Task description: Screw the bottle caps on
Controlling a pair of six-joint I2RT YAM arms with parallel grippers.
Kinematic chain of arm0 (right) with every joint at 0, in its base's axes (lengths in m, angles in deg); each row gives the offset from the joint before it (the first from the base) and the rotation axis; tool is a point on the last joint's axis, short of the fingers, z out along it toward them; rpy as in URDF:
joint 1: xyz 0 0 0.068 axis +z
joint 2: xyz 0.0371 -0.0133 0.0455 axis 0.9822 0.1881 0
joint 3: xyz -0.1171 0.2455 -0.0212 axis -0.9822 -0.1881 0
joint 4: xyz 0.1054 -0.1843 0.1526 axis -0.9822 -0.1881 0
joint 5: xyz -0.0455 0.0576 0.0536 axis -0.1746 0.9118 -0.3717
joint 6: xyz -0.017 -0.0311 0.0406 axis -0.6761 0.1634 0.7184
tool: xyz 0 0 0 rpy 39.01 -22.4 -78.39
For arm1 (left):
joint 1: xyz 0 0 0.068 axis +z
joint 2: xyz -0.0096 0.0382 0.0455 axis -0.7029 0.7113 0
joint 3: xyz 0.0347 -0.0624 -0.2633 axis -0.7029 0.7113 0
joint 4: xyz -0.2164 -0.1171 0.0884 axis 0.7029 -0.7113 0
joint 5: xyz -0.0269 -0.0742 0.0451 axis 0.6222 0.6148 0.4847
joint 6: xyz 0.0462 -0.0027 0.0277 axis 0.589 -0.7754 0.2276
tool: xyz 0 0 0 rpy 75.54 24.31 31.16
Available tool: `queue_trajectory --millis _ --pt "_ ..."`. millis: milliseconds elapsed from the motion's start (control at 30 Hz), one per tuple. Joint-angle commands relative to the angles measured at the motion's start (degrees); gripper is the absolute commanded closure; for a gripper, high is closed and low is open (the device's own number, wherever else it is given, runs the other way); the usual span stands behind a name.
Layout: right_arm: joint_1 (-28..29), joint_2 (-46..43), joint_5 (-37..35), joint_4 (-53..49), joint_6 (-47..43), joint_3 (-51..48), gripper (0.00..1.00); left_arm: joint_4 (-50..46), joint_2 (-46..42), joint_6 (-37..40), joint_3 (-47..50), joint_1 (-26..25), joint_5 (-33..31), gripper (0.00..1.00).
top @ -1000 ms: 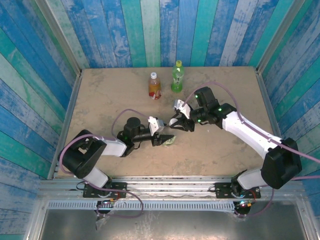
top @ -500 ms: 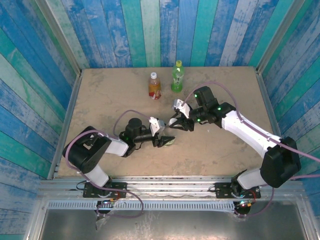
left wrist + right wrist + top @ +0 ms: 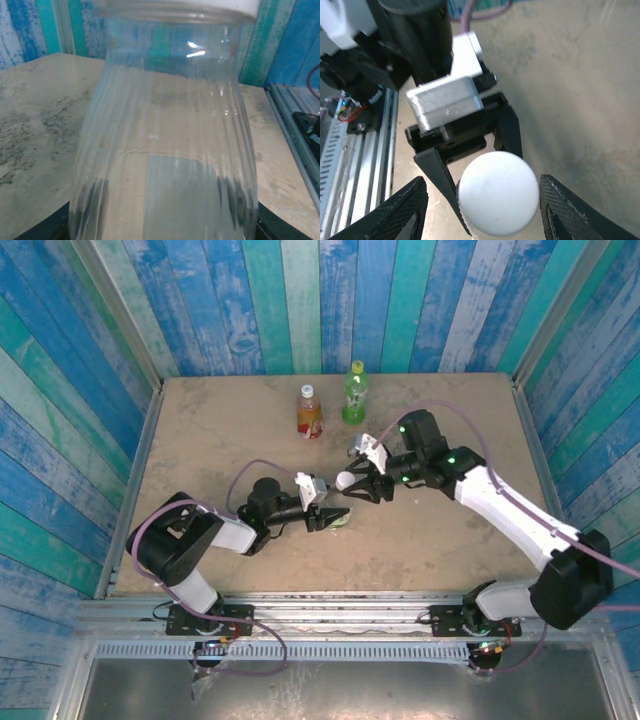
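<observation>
The clear bottle (image 3: 165, 140) with a green label (image 3: 340, 521) is held in the air near the table's middle. My left gripper (image 3: 322, 517) is shut on its lower body, dark fingers (image 3: 52, 231) at both sides. A white cap (image 3: 498, 192) sits on its neck, seen from above in the top view as a white cap (image 3: 345, 480). My right gripper (image 3: 482, 202) is open around that cap, with a gap on the left side only, the right finger against it. At the back stand the amber bottle (image 3: 309, 414) with a red label and the green bottle (image 3: 354, 398), each with a cap on.
Blue and teal plank walls enclose the tan table (image 3: 220, 430) on three sides. A metal rail (image 3: 330, 605) runs along the near edge by the arm bases. My left gripper's body (image 3: 445, 102) sits just beyond the cap in the right wrist view.
My right gripper has opened off the white cap and its arm has shifted slightly right. The left gripper still holds the clear bottle in the same place.
</observation>
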Motion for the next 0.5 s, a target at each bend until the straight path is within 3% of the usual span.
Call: queue_trajectory --millis 0,200,467 --pt "-1.1 -3.8 6.7 1.8 -0.2 -1.5 0.4 1.8 -1.6 -1.7 -0.1 0.5 4.7 0.46" --pt "-1.3 -3.9 11.8 0.4 -3.3 -0.9 0.42 0.3 -2.4 -3.4 -2.1 0.5 13.1 0.46" --pt "-1.2 -1.8 14.8 -3.1 -6.6 0.8 0.43 -1.7 -3.9 -3.3 -3.2 0.5 17.1 0.47"
